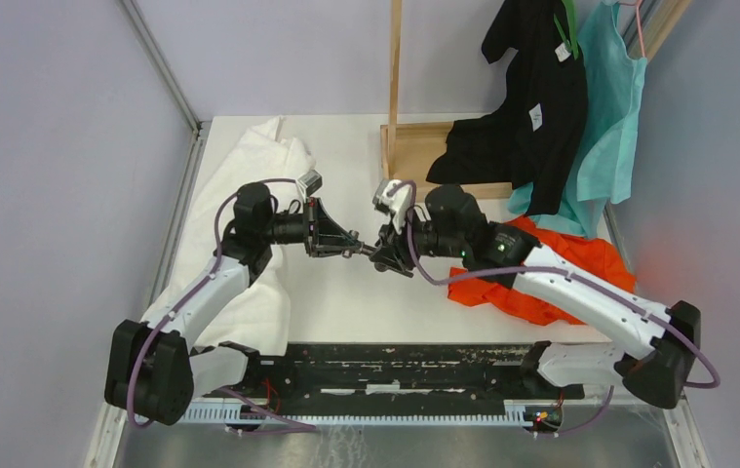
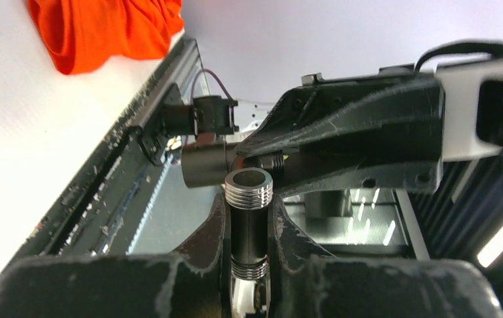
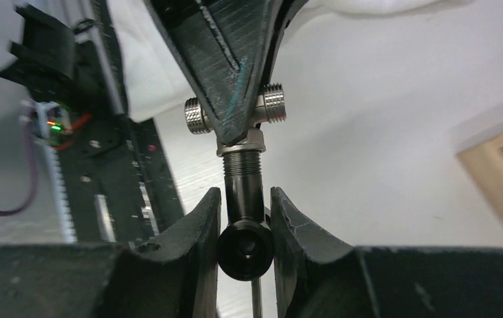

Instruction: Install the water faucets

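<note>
The left gripper (image 1: 354, 250) is closed on the threaded fitting (image 2: 248, 228), a T-shaped piece; its fingers press on the dark crossbar, and the silver threaded ends stick out on both sides. The right gripper (image 1: 381, 259) is closed narrowly on the dark fitting (image 3: 244, 199), holding its round head between the pads, with the stem pointing to the other arm. The stem meets the collar of the threaded fitting, end to end; how deep it sits in the thread I cannot tell. Both parts are held in the air above the middle of the white table (image 1: 366, 307), between the two arms. An orange cloth (image 1: 561, 283) lies on the right and a white cloth (image 1: 258, 166) on the left
</note>
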### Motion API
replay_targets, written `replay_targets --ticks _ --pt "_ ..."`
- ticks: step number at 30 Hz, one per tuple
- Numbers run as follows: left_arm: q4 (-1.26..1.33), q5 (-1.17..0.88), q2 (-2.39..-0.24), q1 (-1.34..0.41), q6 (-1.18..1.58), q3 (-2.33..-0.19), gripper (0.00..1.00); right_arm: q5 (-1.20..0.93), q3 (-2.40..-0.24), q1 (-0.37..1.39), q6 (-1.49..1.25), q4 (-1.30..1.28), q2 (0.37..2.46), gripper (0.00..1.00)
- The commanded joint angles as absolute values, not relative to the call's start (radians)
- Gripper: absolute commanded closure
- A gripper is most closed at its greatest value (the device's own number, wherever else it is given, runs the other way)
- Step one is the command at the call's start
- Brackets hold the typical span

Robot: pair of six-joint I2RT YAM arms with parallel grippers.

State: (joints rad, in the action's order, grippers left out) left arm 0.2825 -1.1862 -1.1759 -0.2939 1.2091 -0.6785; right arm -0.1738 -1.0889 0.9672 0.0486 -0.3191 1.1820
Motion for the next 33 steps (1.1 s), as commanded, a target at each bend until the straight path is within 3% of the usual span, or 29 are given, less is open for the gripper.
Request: replay_targets --ticks 1,6,12,16,18,19,27,33 --pt "0.311 -1.131 -1.127 -0.266 1.116 -0.695 0.97 -0.629 -1.214 0.813 -0.305 -0.441 1.302 1.00" --pt "0.315 -1.102 -1.098 -0.266 1.102 -0.680 0.97 -0.893 -1.206 0.742 -0.485 -0.316 1.413 0.99" --pt "0.399 -1.086 -1.107 -0.265 1.166 -0.645 0.97 -0.891 -1.208 0.708 -0.505 -0.331 1.437 0.96" --pt "0.500 -1.071 -1.125 -0.265 1.223 -0.610 0.97 -0.791 -1.218 0.694 -0.427 -0.408 1.404 0.46" --pt "0.559 -1.063 -1.139 -0.265 1.260 -0.588 0.97 -0.705 -1.238 0.683 -0.372 -0.483 1.392 0.10" --pt "0.611 -1.057 -1.144 -0.264 1.300 -0.571 0.97 -0.655 -1.250 0.677 -0.347 -0.518 1.383 0.01" --pt "0.644 -1.028 -1.195 -0.253 1.367 -0.565 0.97 -0.210 -1.288 0.672 -0.195 -0.627 1.233 0.00" --pt "0.709 -0.973 -1.214 -0.237 1.461 -0.550 0.97 -0.192 -1.135 0.672 -0.101 -0.450 1.066 0.00"
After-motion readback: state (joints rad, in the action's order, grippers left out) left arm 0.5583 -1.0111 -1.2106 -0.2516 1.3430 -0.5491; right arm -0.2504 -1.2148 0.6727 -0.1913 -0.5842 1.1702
